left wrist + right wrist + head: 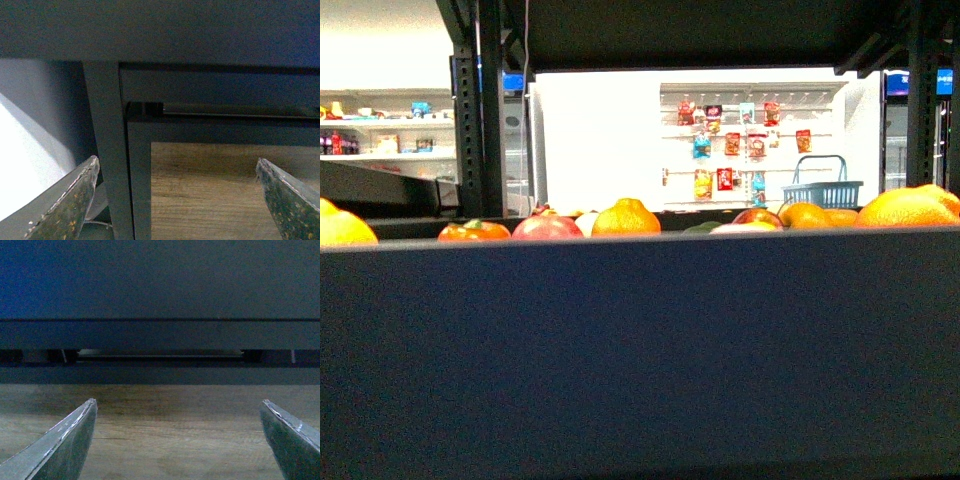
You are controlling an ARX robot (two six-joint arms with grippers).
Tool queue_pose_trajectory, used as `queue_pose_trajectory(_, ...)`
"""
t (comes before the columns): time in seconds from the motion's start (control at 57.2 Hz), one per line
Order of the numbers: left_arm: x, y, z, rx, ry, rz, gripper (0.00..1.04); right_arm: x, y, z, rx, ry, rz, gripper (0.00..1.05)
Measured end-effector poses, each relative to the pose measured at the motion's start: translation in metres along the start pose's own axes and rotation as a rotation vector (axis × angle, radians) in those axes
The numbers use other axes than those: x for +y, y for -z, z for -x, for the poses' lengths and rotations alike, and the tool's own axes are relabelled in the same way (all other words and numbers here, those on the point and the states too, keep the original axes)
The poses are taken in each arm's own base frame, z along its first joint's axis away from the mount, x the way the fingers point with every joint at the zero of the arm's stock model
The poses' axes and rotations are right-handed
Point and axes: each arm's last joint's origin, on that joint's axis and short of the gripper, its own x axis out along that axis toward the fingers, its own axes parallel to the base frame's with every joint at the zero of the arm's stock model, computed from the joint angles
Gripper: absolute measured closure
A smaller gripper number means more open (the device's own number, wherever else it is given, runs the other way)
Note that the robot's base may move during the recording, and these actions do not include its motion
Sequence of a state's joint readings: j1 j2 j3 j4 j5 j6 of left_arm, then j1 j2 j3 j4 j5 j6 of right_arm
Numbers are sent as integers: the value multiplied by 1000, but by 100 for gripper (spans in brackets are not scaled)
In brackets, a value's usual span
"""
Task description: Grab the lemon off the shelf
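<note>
The shelf's [480, 110] dark tray wall [640, 340] fills the lower front view. Fruit tops show over its rim. A bright orange-yellow fruit [340, 228] at the far left edge looks like an orange, mostly hidden by the wall. Neither gripper shows in the front view. My left gripper [177, 162] is open and empty, facing the shelf's black post [107, 150] and brown wood-grain panel [215, 195] below a deck. My right gripper [177, 402] is open and empty, facing the same wood-grain panel [175, 435] under a dark deck [160, 280].
Along the tray rim lie an orange [625, 218], a red apple [547, 227], a tomato-like fruit [473, 231] and large orange-yellow fruits [905, 208]. Behind are a blue basket [823, 190], hanging snack packets [730, 140] and white shelves of bottles [380, 130].
</note>
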State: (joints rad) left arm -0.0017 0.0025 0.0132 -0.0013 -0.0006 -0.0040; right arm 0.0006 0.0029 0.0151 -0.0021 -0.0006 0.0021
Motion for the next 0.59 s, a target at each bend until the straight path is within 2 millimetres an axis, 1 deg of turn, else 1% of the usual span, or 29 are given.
queue_pose_trajectory(0.594,0,0,0,0,0,0,8,0,0,0,0,0,0,7)
